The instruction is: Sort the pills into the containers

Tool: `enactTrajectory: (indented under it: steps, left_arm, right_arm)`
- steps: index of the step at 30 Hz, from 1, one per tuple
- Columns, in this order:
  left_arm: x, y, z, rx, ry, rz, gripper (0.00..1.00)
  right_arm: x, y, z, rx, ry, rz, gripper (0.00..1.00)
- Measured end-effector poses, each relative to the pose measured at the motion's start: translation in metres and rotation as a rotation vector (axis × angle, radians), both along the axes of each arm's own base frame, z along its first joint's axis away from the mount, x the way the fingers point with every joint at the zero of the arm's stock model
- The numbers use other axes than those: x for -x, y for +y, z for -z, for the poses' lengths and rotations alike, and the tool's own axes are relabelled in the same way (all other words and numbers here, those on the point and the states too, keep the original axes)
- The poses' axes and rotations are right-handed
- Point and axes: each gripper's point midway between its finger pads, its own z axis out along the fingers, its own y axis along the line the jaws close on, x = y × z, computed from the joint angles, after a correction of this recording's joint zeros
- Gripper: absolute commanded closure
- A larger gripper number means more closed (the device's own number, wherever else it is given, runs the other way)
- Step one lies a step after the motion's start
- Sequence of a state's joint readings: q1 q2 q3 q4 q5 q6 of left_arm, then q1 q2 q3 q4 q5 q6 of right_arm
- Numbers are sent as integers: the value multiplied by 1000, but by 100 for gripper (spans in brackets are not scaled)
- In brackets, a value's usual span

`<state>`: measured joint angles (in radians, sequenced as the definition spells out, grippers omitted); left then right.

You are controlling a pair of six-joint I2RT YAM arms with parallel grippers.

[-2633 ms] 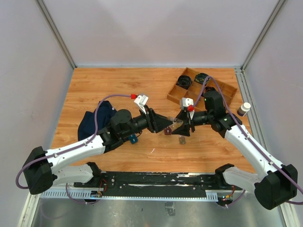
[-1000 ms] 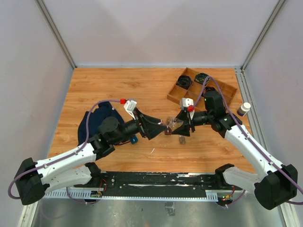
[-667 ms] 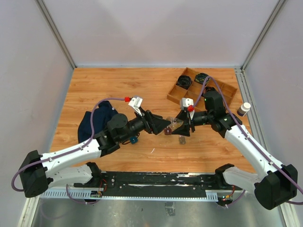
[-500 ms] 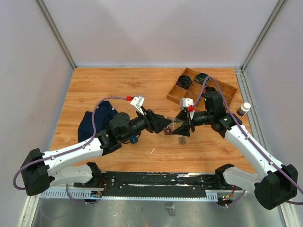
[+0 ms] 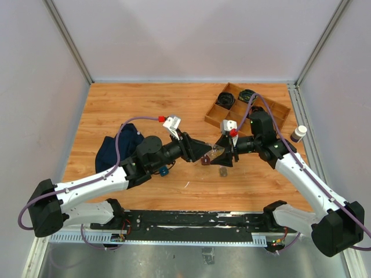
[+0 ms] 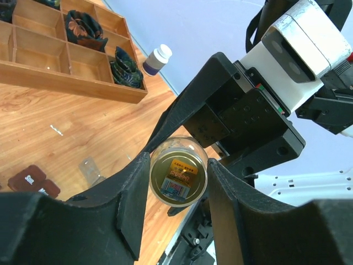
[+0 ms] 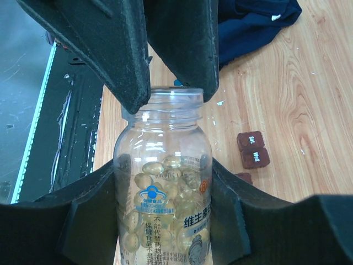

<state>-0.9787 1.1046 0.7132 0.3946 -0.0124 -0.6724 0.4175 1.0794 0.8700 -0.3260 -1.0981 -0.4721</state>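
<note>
A clear bottle (image 7: 164, 193) of yellow softgel pills is held level above the table, with my right gripper (image 7: 164, 182) shut on its body. In the top view the bottle (image 5: 215, 152) bridges both grippers. My left gripper (image 6: 178, 171) meets it head-on, and its fingers (image 6: 132, 193) touch both sides of the bottle's neck end (image 6: 178, 178). Two small dark-brown containers (image 7: 252, 149) marked "Sat" and "Wed" lie joined on the wood below, also visible as containers (image 5: 205, 161) and containers (image 6: 33, 182). A third brown piece (image 7: 242, 178) peeks out beside my finger.
A wooden divided tray (image 5: 277, 110) with dark bundles sits at the back right, and a white-capped bottle (image 5: 298, 134) stands beside it. A dark blue cloth (image 5: 119, 147) lies left of centre. A small clear plastic piece (image 6: 88, 165) rests near the containers.
My left gripper moved back and then forward again to the bottle's neck end and its jaws are closing around it. The right arm and the bottle stayed still.
</note>
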Motion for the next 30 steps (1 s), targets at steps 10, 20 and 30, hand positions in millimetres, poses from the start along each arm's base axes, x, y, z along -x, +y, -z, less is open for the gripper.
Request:
enactTrajectory:
  steps: [10, 20, 30]
  left_arm:
    - [6, -3, -1, -27, -67, 52, 62]
    - [9, 0, 4, -46, -404, 337, 62]
    - [10, 1, 3, -96, -603, 509, 20]
  right_arm:
    - [1, 0, 0, -1, 2, -2, 99]
    - [2, 0, 1, 2, 9, -3, 99]
    - [1, 0, 0, 1, 4, -2, 99]
